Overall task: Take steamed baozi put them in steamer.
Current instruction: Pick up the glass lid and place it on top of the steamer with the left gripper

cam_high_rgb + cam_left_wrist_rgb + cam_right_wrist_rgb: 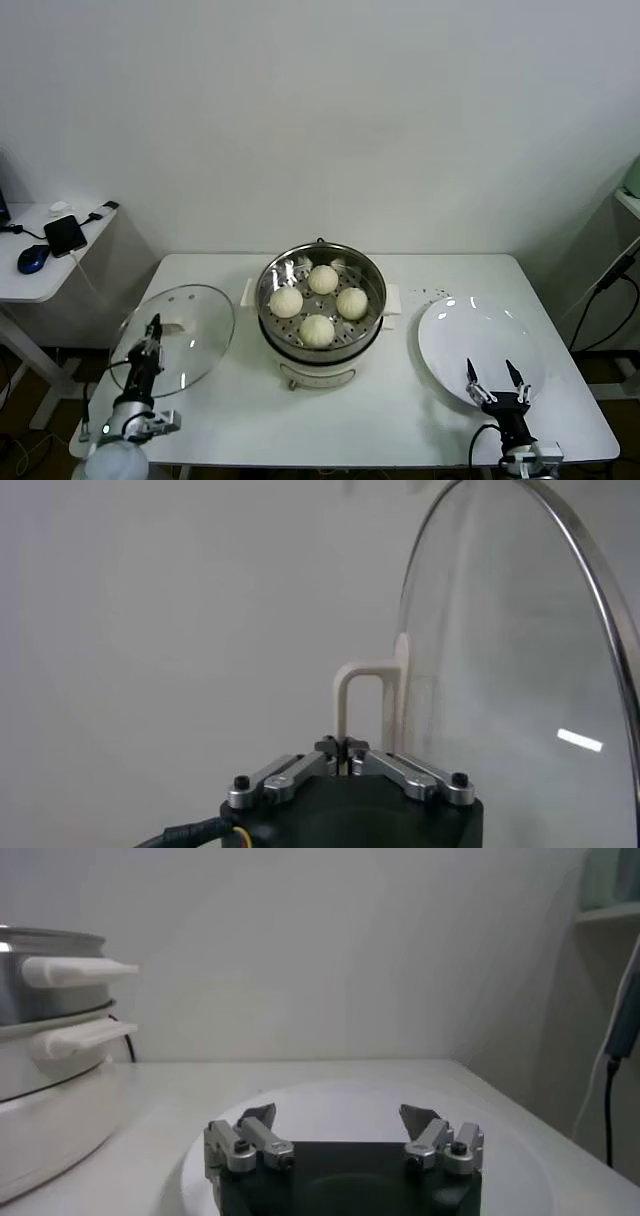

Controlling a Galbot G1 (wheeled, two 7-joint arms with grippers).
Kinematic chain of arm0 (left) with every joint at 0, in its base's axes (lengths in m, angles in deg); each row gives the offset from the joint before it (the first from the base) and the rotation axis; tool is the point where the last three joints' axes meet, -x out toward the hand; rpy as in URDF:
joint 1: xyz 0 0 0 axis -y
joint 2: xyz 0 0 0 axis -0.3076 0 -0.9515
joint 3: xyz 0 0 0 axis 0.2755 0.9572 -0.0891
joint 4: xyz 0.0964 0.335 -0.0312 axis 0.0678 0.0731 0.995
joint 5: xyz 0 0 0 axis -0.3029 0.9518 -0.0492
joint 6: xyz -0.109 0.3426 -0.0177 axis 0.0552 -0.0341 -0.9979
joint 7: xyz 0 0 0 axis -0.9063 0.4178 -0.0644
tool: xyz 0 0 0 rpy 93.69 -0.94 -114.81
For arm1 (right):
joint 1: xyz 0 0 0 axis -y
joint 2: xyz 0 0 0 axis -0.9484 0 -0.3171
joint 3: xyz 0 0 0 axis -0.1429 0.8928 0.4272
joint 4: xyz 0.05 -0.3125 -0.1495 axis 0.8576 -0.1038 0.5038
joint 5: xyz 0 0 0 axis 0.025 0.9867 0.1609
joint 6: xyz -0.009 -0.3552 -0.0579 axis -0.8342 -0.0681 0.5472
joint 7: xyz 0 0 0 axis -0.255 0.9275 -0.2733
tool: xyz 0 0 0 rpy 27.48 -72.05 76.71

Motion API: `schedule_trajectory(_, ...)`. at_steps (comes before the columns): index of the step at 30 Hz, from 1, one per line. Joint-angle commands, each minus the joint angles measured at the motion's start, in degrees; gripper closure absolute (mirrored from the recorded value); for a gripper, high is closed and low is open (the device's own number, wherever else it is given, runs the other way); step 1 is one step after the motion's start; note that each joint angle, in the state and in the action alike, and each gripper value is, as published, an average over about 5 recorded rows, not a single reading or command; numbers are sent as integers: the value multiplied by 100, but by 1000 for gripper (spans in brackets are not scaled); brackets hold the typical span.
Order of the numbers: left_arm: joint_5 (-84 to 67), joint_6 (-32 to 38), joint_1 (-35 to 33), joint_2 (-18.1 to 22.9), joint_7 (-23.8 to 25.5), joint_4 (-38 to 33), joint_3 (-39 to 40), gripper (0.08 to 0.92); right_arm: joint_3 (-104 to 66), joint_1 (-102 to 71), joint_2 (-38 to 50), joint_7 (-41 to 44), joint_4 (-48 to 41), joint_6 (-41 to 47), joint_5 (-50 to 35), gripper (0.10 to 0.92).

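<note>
Several cream-white baozi [323,279] lie on the perforated tray inside the steel steamer [372,322], which stands mid-table; its side and white handles also show in the right wrist view [50,1048]. My left gripper [152,335] is at the table's left edge, shut on the white handle [360,680] of the glass lid [195,325], which it holds tilted. The lid's rim and glass fill the right part of the left wrist view [500,680], where the left gripper [343,746] pinches the handle's leg. My right gripper [493,376] is open and empty over the near edge of the white plate [480,325], also in the right wrist view [338,1116].
The white plate [350,1098] holds nothing and sits right of the steamer. A low side table [40,275] at far left carries a phone [64,235] and a mouse [32,258]. Cables [605,285] hang past the table's right edge. A white wall is behind.
</note>
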Motion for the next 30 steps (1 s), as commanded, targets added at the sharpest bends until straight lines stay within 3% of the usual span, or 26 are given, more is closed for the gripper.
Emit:
schedule_trajectory(1,-383,-1123,28,-200,1209,-1683,-48,868,3,16,-19,-123,104,36,262,203)
schedule_trajectory(7,350,-1939,565,-203,1748,-2222,757,868,15,-45,-19,-110,141,25,346,203)
schedule_trajectory(12,1098,-2746,990,-56,2117,-2459,2136,868,31,-54,-5,-81,100,-25,321,203)
schedule_trajectory(20,2287,-3637,1740,885,2860,-2095,3714,868,70,-12,47,16,-139,-208,186,203)
schedule_trajectory(30,2895,-3840,2272,1814,3136,-1340,4405,868,88,-21,117,23,-364,-420,-72,203)
